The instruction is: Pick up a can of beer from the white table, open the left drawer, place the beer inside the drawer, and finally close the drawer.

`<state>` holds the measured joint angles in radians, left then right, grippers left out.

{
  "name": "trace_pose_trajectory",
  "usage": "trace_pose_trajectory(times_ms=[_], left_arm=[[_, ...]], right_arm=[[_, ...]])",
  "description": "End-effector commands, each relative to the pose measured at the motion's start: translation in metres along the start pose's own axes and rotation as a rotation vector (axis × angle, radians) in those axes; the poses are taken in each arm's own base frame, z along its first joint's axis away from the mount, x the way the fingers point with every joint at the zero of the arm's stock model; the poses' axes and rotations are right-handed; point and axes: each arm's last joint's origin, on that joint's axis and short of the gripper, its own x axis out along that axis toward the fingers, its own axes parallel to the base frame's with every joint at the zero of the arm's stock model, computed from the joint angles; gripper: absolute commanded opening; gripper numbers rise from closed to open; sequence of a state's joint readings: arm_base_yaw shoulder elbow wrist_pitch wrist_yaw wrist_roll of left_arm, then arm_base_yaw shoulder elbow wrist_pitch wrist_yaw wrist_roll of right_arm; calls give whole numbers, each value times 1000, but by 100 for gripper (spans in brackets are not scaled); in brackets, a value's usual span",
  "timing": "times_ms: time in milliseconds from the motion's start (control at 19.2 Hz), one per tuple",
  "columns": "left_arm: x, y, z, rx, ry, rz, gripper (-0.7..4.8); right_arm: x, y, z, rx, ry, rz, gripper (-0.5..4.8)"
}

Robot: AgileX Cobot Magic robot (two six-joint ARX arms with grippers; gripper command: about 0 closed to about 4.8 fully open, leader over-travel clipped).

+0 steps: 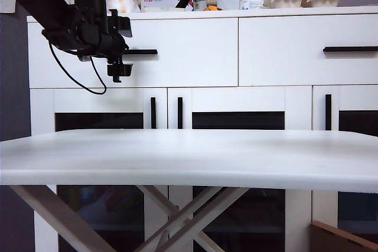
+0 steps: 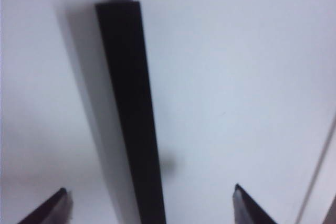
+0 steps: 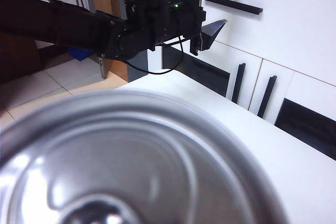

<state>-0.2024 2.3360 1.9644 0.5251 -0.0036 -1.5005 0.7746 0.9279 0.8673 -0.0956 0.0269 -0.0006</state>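
The left drawer [image 1: 177,51] is a flat, matte white panel with 1 slim black bar handle [image 1: 140,52] of square section, and it sits flush with its twin drawer [image 1: 307,48] to the right. The left gripper [image 1: 120,45] hangs at this handle, rolled on its side. In the left wrist view its 2 dark, pointed fingertips [image 2: 50,209] stand released on either side of the handle [image 2: 131,114], not touching it. The can of beer [image 3: 131,161] fills the right wrist view as 1 blurred silver aluminium disc with a rounded rim, close under the camera. The right gripper's own fingers are not visible, so I cannot tell how its jaws stand. The white table [image 1: 189,157] is smooth, with a thick rounded edge and pale crossed legs. Below the 2 drawers are glass-panelled doors [image 1: 236,119] with 3 visible vertical black handles.
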Motion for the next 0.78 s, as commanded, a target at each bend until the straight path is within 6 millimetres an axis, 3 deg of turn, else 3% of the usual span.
trace_pose_trajectory(times_ms=[52,521,781], left_arm=[[2,0,0,5,-3,-12,401],[5,-7,13,28,-51,5,398],[22,-12,13,56,-12,-22,398]], right_arm=[[-4,0,12,1,-87,1,144],[-3,0,11,-2,-85,0,144],[0,0,10,-2,-75,-22,144]])
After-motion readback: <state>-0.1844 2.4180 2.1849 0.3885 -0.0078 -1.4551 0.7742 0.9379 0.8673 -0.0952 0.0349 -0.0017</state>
